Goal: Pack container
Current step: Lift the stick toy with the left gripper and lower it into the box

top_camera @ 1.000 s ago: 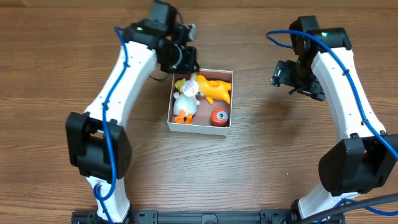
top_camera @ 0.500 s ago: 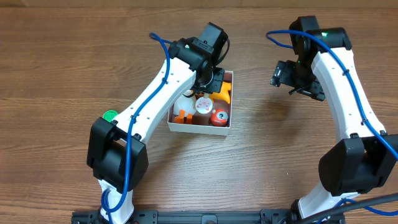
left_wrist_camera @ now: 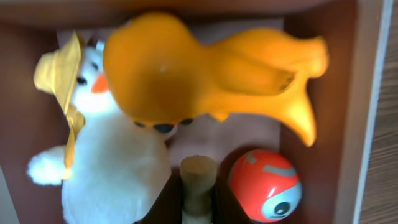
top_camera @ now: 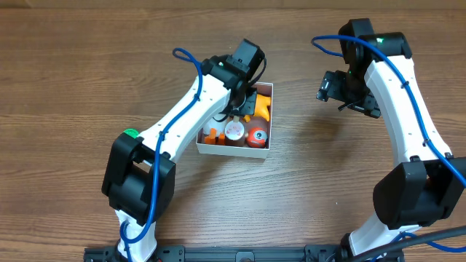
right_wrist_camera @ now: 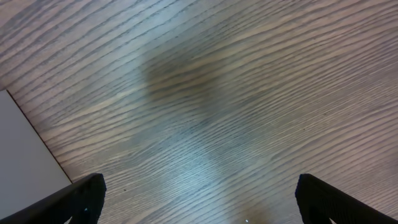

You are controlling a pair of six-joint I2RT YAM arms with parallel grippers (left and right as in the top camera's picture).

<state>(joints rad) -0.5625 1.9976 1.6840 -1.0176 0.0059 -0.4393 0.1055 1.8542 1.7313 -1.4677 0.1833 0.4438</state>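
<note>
Container (top_camera: 230,150) sits on the table (top_camera: 73,87) at mid-scene, between the two arms, with its near wall facing the robot's base; the left arm reaches across its far-left corner.

Left gripper (top_camera: 236,116) hangs down inside the container, clenched; its fingers are at the bottom edge of the left wrist view. A round-topped toy (top_camera: 234,131), white with a pink ring from overhead, sits right at its tip. The toy's tan stem (left_wrist_camera: 198,183) rises from bottom centre of the wrist view, so it looks grasped there, over the mauve floor.

Already in the container:
- orange animal toy (left_wrist_camera: 205,71) along the far side, by the far-right corner in the overhead view
- white plush duck (left_wrist_camera: 109,165) with a yellow hat on the left side, partly under the arm from overhead, its orange feet toward the near wall
- red ball (left_wrist_camera: 265,185) with a grey patch and an eye mark in the near-right corner, just beside the stem; whether it touches the wall I cannot tell

The orange toy lies over the duck's head in the wrist view.

Right gripper (right_wrist_camera: 198,191) is released, its fingertips (right_wrist_camera: 81,194) spread wide with nothing between them; it hovers over bare wood to the right of the container, well apart from it.

A small green object (top_camera: 130,134) lies on the table by the left arm, half hidden.
</note>
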